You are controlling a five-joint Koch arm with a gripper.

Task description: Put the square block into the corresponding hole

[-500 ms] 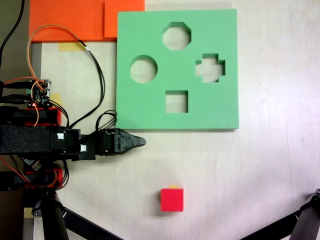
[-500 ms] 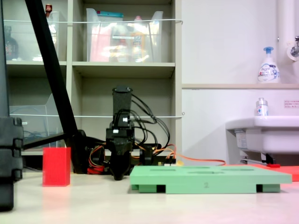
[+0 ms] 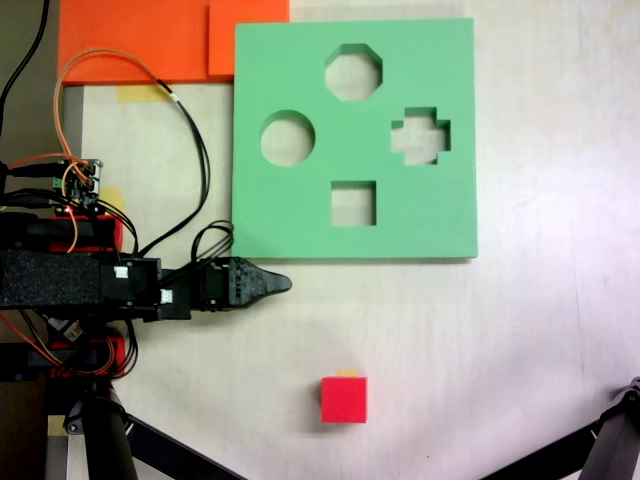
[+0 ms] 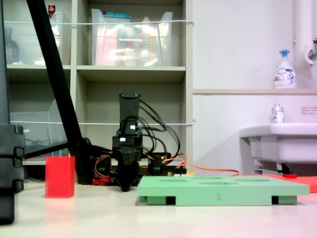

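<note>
The square block [image 3: 344, 399] is a small red cube lying alone on the pale table, low in the first exterior view; it also stands at the second exterior view's left [image 4: 60, 177]. The green foam board [image 3: 300, 220] lies above it, with its square hole [image 3: 353, 203] near the board's lower edge. My black gripper [image 3: 282, 284] points toward the first exterior view's right, just below the board's lower left corner, up and left of the block. Its jaws are together with nothing between them. In the second exterior view the gripper [image 4: 125, 187] points down at the table beside the board [image 4: 223, 190].
The board also has round [image 3: 288, 138], octagonal [image 3: 353, 72] and cross-shaped [image 3: 420, 136] cutouts. Orange sheets [image 3: 150, 40] lie at the first exterior view's top left. Wires and a circuit board [image 3: 82, 180] sit by the arm base. Black tripod legs [image 3: 600, 445] cross the lower corners.
</note>
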